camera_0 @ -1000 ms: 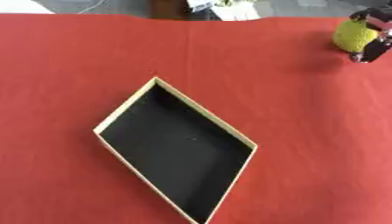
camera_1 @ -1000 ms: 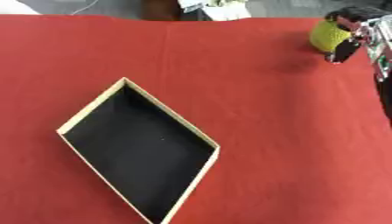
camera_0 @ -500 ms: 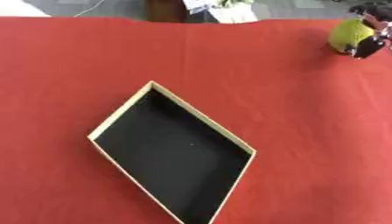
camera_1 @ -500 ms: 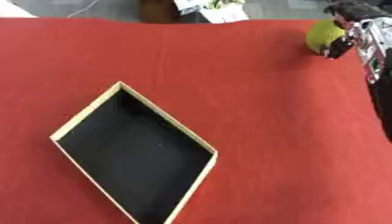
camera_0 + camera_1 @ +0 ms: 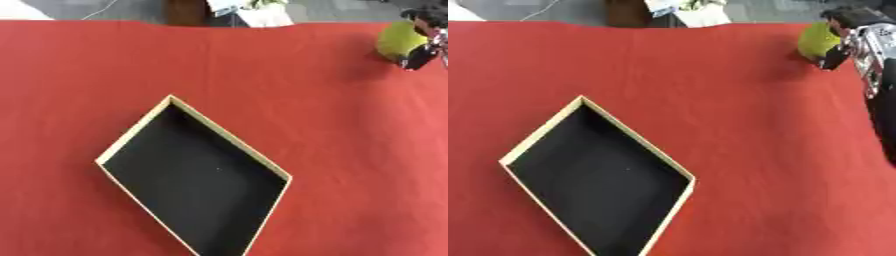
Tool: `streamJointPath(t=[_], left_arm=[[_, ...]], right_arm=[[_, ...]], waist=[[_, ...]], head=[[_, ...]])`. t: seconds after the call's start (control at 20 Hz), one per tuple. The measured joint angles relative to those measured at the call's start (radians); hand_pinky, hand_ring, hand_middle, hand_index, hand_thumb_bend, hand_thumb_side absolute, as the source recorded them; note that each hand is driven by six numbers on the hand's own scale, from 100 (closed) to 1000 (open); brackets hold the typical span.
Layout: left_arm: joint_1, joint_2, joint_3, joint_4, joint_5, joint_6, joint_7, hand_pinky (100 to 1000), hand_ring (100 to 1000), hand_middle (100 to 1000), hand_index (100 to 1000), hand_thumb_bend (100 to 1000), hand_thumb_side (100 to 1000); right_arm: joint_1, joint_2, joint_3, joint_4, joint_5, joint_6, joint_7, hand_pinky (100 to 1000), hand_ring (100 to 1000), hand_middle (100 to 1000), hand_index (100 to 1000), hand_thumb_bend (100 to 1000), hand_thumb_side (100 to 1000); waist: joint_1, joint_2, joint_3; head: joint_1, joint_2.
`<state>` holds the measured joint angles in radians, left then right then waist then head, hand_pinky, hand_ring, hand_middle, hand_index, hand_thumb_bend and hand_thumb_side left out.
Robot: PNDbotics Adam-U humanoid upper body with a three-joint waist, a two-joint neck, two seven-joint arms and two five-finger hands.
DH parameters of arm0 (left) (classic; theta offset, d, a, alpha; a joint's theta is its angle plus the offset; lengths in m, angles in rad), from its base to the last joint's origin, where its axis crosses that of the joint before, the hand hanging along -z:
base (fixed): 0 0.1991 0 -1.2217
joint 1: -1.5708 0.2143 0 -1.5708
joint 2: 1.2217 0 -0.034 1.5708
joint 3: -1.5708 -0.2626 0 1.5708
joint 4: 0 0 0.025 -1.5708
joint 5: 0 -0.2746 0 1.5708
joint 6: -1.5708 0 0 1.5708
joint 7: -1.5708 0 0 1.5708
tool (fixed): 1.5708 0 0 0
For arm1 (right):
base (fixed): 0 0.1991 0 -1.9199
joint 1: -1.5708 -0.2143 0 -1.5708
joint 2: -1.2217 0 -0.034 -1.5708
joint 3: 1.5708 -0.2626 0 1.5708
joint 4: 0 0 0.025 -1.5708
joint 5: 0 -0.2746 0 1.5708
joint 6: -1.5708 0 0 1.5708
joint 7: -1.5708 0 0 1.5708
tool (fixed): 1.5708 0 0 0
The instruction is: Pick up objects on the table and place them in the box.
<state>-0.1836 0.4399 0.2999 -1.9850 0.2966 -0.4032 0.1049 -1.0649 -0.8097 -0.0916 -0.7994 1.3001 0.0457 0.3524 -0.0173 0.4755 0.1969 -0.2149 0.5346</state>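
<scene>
Legible text, labels, brands, numbers, signs: none. The box point(image 5: 194, 183), the yellow-green object point(image 5: 817, 41) at 1 o'clock and the red desk point(image 5: 332, 150) show no marking that can be read. The white papers point(image 5: 254, 10) beyond the far edge at 12 o'clock are too blurred to tell.

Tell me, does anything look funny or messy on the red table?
Nothing looks spilled or broken. The box sits turned cornerwise on the red table, like a diamond, and it is empty inside. Far off at the top right corner, the right hand is at a yellow-green round thing.
</scene>
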Motion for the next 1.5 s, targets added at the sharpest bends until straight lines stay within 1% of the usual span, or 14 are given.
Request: streamJointPath(t=[0.15,0.25,0.3,0.4,0.45,0.55,0.6,0.7,0.75,0.85,0.95,1.2,1.35,1.5], left_arm=[[0.000,-0.001,0.000,0.000,-0.003,0.002,-0.003,576,596,637,690,121,707],[0.000,-0.003,0.000,0.000,-0.004,0.003,-0.003,576,598,638,691,120,703],[0.000,-0.004,0.000,0.000,-0.004,0.002,-0.003,578,601,644,695,119,697],[-0.001,-0.004,0.000,0.000,-0.004,-0.007,0.001,581,605,649,700,115,688],[-0.002,-0.004,0.001,0.000,-0.003,-0.016,0.006,582,605,648,700,114,683],[-0.003,0.003,0.002,0.000,-0.003,-0.041,0.018,583,605,647,699,111,677],[-0.005,0.009,0.002,0.000,-0.003,-0.054,0.025,584,605,646,699,112,677],[-0.009,0.019,0.003,0.000,-0.002,-0.077,0.038,584,604,644,698,113,677],[-0.010,0.022,0.003,0.000,-0.002,-0.085,0.043,584,604,644,698,113,677],[-0.010,0.026,0.003,0.000,-0.001,-0.094,0.050,584,603,643,697,114,677],[-0.010,0.028,0.003,0.000,-0.001,-0.097,0.053,583,602,641,696,115,678],[-0.010,0.028,0.003,0.000,-0.001,-0.094,0.053,583,602,641,695,117,678],[-0.010,0.028,0.004,0.000,-0.001,-0.090,0.054,583,602,641,695,118,679],[-0.010,0.028,0.006,0.000,-0.001,-0.085,0.053,583,603,642,695,119,679]], right_arm=[[0.000,0.000,0.000,0.004,0.046,0.005,0.003,883,858,841,1000,310,100],[0.000,0.001,0.000,0.005,0.072,0.012,-0.003,796,797,770,974,311,100],[0.000,0.001,0.000,0.005,0.087,0.018,-0.009,698,739,718,946,308,100],[0.001,0.004,0.001,0.010,0.124,0.038,-0.029,613,685,667,920,308,100],[0.002,0.005,0.002,0.013,0.143,0.049,-0.038,547,634,623,897,311,100],[0.003,0.007,0.006,0.017,0.185,0.075,-0.061,398,547,536,815,322,100],[0.004,0.009,0.007,0.018,0.207,0.090,-0.076,358,502,497,758,328,100],[0.006,0.016,0.009,0.022,0.244,0.113,-0.108,314,464,468,707,347,100],[0.006,0.019,0.011,0.022,0.258,0.120,-0.127,298,466,467,664,362,100],[0.008,0.023,0.016,0.021,0.272,0.120,-0.168,260,466,477,640,381,100],[0.010,0.023,0.023,0.015,0.273,0.110,-0.206,100,433,482,621,392,100],[0.019,0.023,0.044,-0.013,0.293,0.084,-0.271,100,357,398,486,363,100],[0.021,0.023,0.043,-0.028,0.298,0.101,-0.325,100,324,367,439,369,100],[0.033,0.023,0.040,-0.054,0.271,0.122,-0.397,100,308,343,420,324,100]], waist=[[0.000,0.000,0.000],[0.000,0.000,0.000],[0.000,0.000,0.000],[0.003,0.000,0.002],[0.004,0.000,0.004],[0.006,0.000,0.007],[0.007,0.000,0.008],[0.007,0.000,0.008],[0.007,0.000,0.008],[0.007,0.000,0.007],[0.006,-0.001,0.004],[0.000,-0.003,0.002],[-0.004,-0.010,0.001],[-0.007,-0.014,-0.005]], head=[[-0.001,0.000],[-0.003,0.000],[-0.004,0.000],[-0.007,0.000],[-0.010,0.000],[-0.013,0.001],[-0.015,0.001],[-0.017,0.001],[-0.018,0.001],[-0.018,0.005],[-0.018,0.008],[-0.018,0.009],[-0.017,0.010],[-0.015,0.017]])
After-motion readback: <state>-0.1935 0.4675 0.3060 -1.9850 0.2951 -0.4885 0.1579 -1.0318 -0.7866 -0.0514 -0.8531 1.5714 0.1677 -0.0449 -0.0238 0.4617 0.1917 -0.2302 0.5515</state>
